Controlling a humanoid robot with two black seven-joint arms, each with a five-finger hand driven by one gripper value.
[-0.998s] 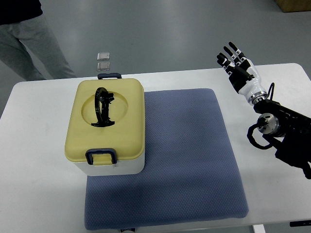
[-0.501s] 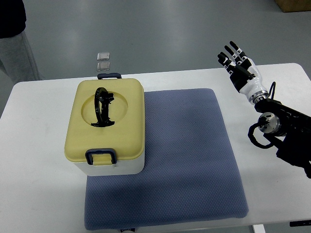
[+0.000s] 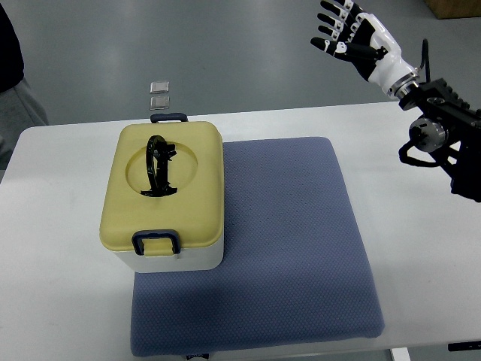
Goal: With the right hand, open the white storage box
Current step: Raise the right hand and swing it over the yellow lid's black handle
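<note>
Beyond surface's (image 3: 68, 301) far edge | right hand (image 3: 353, 34) risen, fingers (image 3: 328, 31) spread, empty | storage box (image 3: 162, 197) well left-below, lid shut, approach starting

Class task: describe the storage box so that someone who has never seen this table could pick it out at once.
On the white table, find the blue mat; the storage box sits on its left edge. It alone has a pale yellow lid, a black folded handle and dark blue latches.
</note>
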